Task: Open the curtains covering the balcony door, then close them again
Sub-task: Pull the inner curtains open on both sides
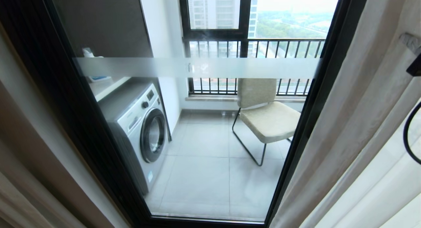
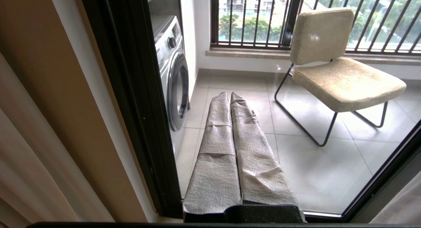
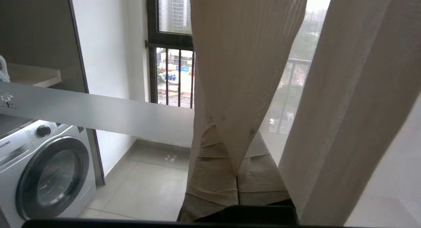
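- Pale cream, finely woven curtains hang in long vertical folds at the right, drawn off the glass; a beige layer sits at the near left.
- Black-framed sliding glass balcony door stands uncovered, with a frosted horizontal band across it.
- Beyond it: white front-loading washing machine, padded beige chair on thin black legs, grey floor tiles.
- Right gripper, fingers wrapped in crinkled cloth, is clamped on a thin curtain fold.
- Left gripper is pressed together, holding nothing, pointing at the glass.

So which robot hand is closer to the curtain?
Right. The right gripper is shut on a fold of the curtains; the left gripper, shut and empty, points at the balcony door, apart from them.
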Tool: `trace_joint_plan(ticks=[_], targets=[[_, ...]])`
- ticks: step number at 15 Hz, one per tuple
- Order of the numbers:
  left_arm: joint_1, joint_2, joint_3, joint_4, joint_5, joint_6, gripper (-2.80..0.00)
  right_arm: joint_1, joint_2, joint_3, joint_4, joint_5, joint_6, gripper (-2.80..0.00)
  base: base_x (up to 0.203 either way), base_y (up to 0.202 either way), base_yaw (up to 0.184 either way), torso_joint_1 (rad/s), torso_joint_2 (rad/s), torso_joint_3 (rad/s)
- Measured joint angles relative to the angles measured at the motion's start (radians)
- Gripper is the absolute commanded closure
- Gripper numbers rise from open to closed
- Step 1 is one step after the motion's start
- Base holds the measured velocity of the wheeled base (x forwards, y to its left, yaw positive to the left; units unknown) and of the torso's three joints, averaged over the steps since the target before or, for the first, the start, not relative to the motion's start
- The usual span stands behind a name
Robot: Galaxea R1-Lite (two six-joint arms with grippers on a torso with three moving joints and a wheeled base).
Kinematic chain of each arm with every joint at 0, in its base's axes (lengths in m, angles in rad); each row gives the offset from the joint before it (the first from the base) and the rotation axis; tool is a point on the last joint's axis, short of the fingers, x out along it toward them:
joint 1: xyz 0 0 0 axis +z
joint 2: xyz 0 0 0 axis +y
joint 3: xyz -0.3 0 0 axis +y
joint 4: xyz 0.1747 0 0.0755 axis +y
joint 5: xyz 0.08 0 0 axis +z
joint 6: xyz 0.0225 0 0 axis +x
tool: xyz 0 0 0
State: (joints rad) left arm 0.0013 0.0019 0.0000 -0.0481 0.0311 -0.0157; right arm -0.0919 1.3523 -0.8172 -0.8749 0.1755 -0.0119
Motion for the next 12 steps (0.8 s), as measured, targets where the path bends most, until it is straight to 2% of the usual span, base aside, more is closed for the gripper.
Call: trace_joint_plan(ticks=[10,12], targets=[[0.0,0.0,0.0,0.001,0.001,0.001,0.0,-0.005,-0.044,0.027,0.008,-0.079,0.0,0.0,0.0,-0.192,0.003,0.001,0.0,0.001],[0.0,0.0,0.0,0.001,0.001,0.001,0.0,-0.028,-0.063,0.042,0.01,-0.081,0.001,0.0,0.0,-0.194,0.001,0.002,0.0,0.004]])
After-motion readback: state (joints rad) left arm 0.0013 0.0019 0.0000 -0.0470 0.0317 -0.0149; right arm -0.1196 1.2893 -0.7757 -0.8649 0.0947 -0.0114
